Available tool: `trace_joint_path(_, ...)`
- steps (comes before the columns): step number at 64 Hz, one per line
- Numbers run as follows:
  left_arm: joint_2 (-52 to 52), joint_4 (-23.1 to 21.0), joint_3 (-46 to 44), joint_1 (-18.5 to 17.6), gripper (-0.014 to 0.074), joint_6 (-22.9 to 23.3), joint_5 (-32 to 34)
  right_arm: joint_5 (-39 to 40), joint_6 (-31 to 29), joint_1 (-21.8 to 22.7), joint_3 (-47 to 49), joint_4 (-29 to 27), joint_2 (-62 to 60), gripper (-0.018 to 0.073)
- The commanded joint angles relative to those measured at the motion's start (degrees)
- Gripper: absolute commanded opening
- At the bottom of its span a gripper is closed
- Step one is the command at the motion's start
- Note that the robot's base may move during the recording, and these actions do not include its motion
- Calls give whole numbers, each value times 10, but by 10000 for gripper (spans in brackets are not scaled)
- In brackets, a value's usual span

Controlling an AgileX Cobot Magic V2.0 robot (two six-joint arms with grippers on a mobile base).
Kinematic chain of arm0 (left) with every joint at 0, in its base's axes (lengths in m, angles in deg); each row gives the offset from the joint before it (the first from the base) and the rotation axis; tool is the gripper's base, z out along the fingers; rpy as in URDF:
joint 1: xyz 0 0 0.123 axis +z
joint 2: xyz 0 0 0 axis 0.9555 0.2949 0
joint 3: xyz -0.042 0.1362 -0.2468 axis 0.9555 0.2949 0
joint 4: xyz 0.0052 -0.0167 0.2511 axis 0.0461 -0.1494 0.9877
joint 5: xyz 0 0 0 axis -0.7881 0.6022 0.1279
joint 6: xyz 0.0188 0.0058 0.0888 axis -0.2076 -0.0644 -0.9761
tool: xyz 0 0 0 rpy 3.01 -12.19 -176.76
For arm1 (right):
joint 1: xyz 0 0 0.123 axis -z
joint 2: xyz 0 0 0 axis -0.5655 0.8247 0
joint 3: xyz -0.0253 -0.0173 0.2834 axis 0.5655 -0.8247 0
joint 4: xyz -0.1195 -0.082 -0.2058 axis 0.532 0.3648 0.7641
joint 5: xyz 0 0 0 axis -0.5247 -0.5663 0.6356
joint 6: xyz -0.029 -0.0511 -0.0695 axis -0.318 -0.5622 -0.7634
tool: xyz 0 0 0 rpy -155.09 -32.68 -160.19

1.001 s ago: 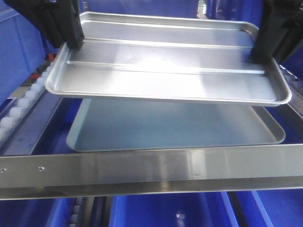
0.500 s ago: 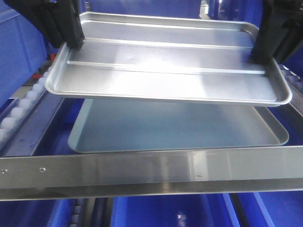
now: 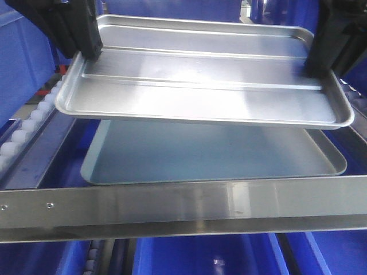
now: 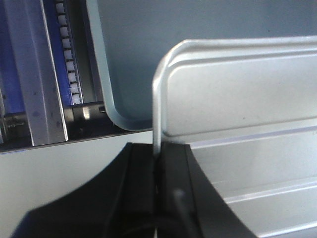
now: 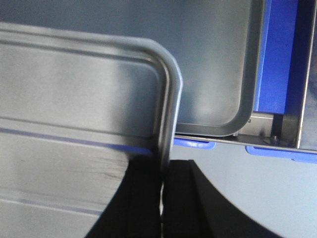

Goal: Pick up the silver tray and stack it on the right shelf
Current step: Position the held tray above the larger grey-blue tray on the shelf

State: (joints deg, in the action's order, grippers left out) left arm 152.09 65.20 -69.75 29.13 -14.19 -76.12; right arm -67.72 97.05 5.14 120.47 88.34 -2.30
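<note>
right shelf, one silver tray above

The silver tray is seen in shiny bare metal, pretty glossy, while the larger tray under it is finished in dull, smooth matt grey. The shelf crossbar is polished steel; rollers are seen as white plastic, bins as blue plastic.
</note>
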Motion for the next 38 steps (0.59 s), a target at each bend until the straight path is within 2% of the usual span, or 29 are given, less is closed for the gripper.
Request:
trace_joint_path(1,-21,11,-17,-1,-93,-1,12,24,-9,1,20,17,-18,57)
trace_joint_path(25,-21,23,-17,-1,-93,-1,35,58,-9,1,20,17,-18,57)
trace_joint_path(33,-17,29,-17,4,-93,-37,48,66,-11,1,21,17,-18,57)
trace_joint_path(38,-13,29,-20,12,-93,-41,60,76,-27,1,22,19,-18,57)
